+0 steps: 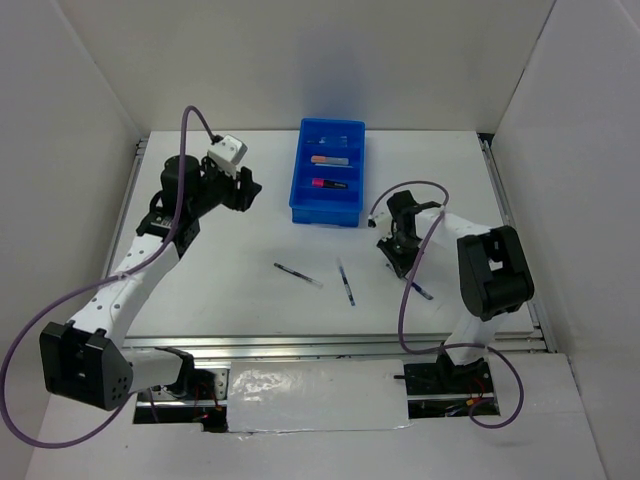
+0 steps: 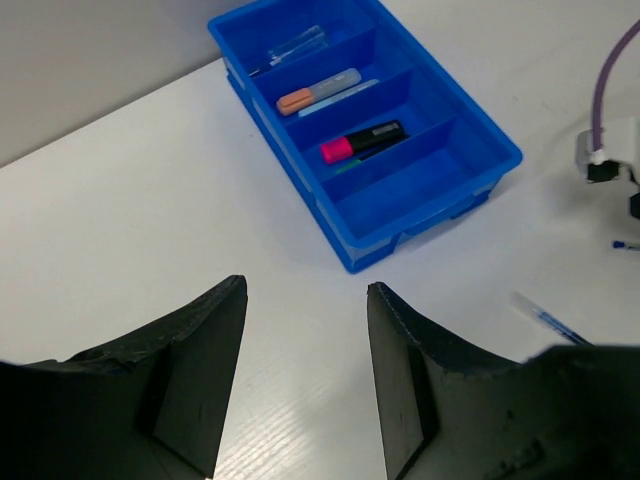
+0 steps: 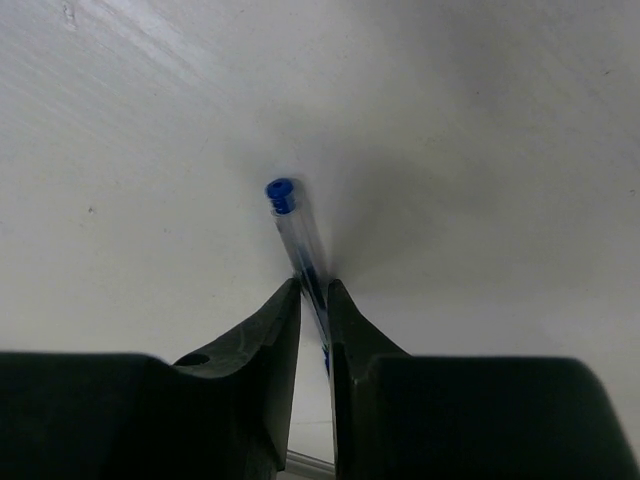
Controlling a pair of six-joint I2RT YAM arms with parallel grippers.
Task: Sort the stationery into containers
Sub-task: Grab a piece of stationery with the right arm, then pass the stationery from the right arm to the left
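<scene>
The right gripper [image 3: 314,290] has its black fingers [image 3: 262,350] pinched narrow on a clear pen [image 3: 297,235]. Only the upper barrel and its ribbed blue end plug show. The rest is hidden between and behind the fingers, whose bases are cut off by the bottom edge. In the top view this gripper [image 1: 398,258] sits right of centre with its fingertips hidden under the wrist. A short dark stub of the pen [image 1: 421,291] pokes out to its lower right, beside the purple cable [image 1: 403,322].

The left gripper [image 2: 305,288] holds nothing: its matte, wedge-shaped fingers [image 2: 205,370] stand wide apart over the white, finely grained bench [image 2: 150,200]. In the top view it is at upper left [image 1: 246,188].

The tray [image 2: 410,190] is glossy blue plastic, rectangular, with thin walls making four crosswise compartments; it lies at upper centre of the top view [image 1: 325,208]. The topmost compartment in the left wrist view holds something clear [image 2: 296,44], too faint to name. The next holds an orange-capped highlighter [image 2: 318,90] with a pale thin stick alongside. The third holds a pink-capped highlighter [image 2: 362,142] with a black body, and a green sliver beneath it is hard to make out.

Two thin pens lie loose on the bench at the centre of the top view, one to the left [image 1: 298,275] and one to the right [image 1: 346,283], apart from each other.
</scene>
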